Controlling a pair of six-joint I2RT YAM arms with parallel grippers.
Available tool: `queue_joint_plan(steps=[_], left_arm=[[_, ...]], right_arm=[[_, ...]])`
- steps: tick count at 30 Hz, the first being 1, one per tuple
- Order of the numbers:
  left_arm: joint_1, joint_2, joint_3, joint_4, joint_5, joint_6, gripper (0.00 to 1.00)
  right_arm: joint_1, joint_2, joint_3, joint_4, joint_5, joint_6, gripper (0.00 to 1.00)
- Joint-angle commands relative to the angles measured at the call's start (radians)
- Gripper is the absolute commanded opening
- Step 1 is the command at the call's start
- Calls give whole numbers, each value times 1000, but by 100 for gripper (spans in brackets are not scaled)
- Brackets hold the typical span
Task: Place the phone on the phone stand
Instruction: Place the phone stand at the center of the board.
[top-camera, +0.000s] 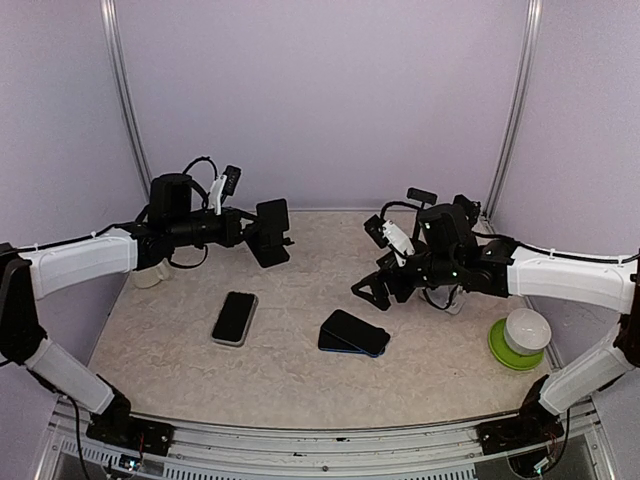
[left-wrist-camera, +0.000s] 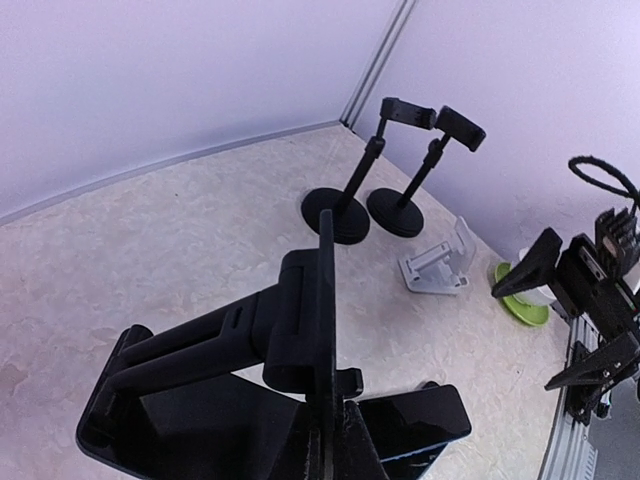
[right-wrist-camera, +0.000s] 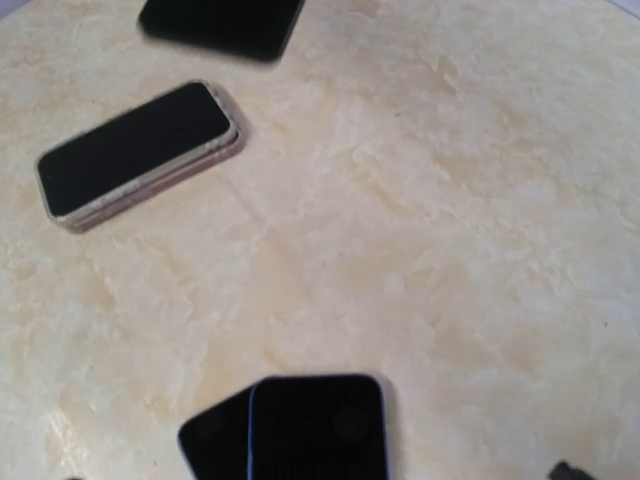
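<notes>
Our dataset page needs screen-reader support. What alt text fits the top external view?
Left gripper, jaws shut on a black plastic phone stand at back left; open right gripper hovers near two stacked dark phones; a light-cased phone lies flat nearby.

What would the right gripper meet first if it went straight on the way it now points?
Probably the bare table top beyond the two stacked phones; depth is unclear, so it may touch the phones instead.
</notes>
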Motion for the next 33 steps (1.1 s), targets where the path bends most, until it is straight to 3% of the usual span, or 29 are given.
queue_joint_plan(steps=[1, 12, 21, 33], left_arm=[[74, 68, 75, 52, 117, 5, 0], [184, 275, 222, 9, 287, 56, 0], [217, 452, 380, -146, 317, 146, 0], [217, 573, 497, -303, 265, 261, 0]], right_arm=[[-5, -35, -29, 28, 5, 8, 100], [-5, -52, -54, 11, -14, -6, 100], [-5, -49, -74, 17, -32, 3, 100], [-4, -11, -53, 11, -48, 8, 100]])
